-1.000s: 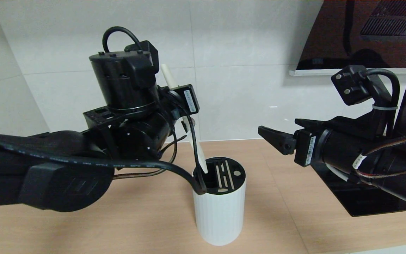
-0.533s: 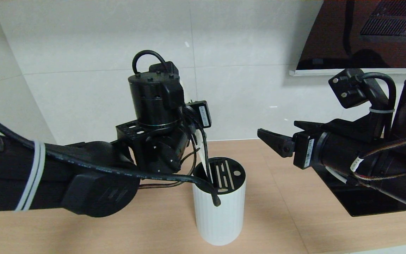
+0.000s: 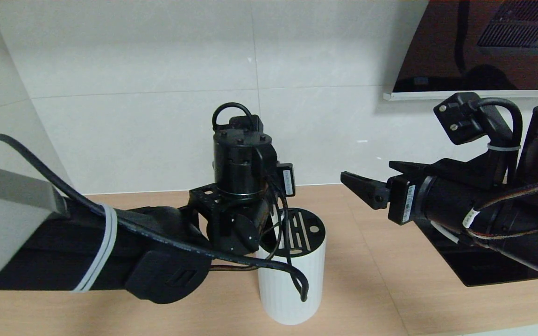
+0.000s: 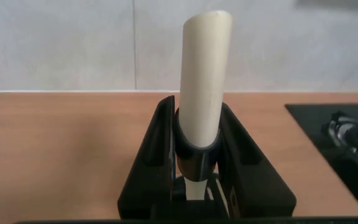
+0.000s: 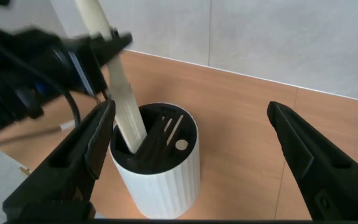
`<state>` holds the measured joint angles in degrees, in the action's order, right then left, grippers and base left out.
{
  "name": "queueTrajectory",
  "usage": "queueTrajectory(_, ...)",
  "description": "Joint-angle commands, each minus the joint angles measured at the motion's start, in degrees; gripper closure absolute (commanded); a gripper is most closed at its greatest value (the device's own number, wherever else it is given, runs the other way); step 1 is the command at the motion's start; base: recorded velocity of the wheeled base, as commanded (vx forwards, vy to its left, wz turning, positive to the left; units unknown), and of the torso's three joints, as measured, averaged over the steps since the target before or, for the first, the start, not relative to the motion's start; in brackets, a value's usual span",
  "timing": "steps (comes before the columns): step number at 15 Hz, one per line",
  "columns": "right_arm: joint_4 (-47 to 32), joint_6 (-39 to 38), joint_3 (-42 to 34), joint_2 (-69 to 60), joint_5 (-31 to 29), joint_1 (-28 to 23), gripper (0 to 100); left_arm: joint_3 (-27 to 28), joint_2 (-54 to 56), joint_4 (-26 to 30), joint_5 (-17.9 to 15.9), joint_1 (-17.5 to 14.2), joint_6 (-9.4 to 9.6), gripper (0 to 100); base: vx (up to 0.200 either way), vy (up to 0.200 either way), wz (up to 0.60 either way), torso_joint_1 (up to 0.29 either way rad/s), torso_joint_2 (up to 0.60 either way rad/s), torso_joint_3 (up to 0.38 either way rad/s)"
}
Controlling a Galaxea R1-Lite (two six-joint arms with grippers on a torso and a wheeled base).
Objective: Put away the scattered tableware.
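**A Cream Handle Is Held in the White Holder**

In the head view, the left arm is seen across the lower left of the frame. The left gripper (image 4: pixel 199 115) is clamped tight on a utensil (image 4: pixel 205 62) with a cream handle. The handle is pinched between the two black fingers (image 4: pixel 160 162) and is held almost upright. What kind of utensil it is cannot be told.

In the lower middle of the frame, a white holder (image 3: pixel 292 284) is stood on the wooden counter (image 3: pixel 371 289). Its sides are ribbed. Its top is black and is cut with one big hole and some thin slots. In the right wrist view, the low end of the utensil is seen pushed down into the big hole. The left part of the holder's top is hidden by the left wrist.

At the middle right of the frame, the right gripper (image 5: pixel 190 109) is held in the air, up and to the right of the holder and not touching it. Its fingers are spread wide, and nothing is held between them.

A black stove top (image 3: pixel 484 270) is set into the counter at the lower right. White wall tiles (image 3: pixel 157 93) are seen behind everything, and a dark hood (image 3: pixel 484 46) is hung at the upper right.
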<state>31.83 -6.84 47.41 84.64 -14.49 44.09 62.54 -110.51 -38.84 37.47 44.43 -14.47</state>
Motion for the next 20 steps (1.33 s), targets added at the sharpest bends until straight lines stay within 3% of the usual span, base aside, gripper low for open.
queueTrajectory(1, -0.01, -0.02, -0.04, 0.09, -0.01, 0.03, 0, -0.49, -1.55, -0.10, -0.03, 0.30, -0.03, 100, 0.000, 0.000, 0.00, 0.000, 0.00, 0.000)
queueTrajectory(15, 0.16, -0.02, -0.30, 0.44, -0.01, 0.03, 0, -2.07, -4.45, 1.49, -0.03, 1.36, -0.30, 100, 0.000, 0.000, 0.00, 0.000, 0.00, 0.000)
queueTrajectory(16, 0.16, -0.02, -0.30, 0.44, 0.08, 0.03, 0, -2.16, -4.45, 1.40, -0.03, 1.36, -0.30, 0, 0.000, 0.000, 0.00, 0.000, 0.00, 0.000)
queueTrajectory(20, 0.25, -0.02, -0.39, 0.44, -0.01, 0.03, 0, -2.16, -4.19, 1.31, -0.03, 1.36, -0.30, 0, 0.000, 0.000, 0.00, 0.000, 0.00, 0.000)
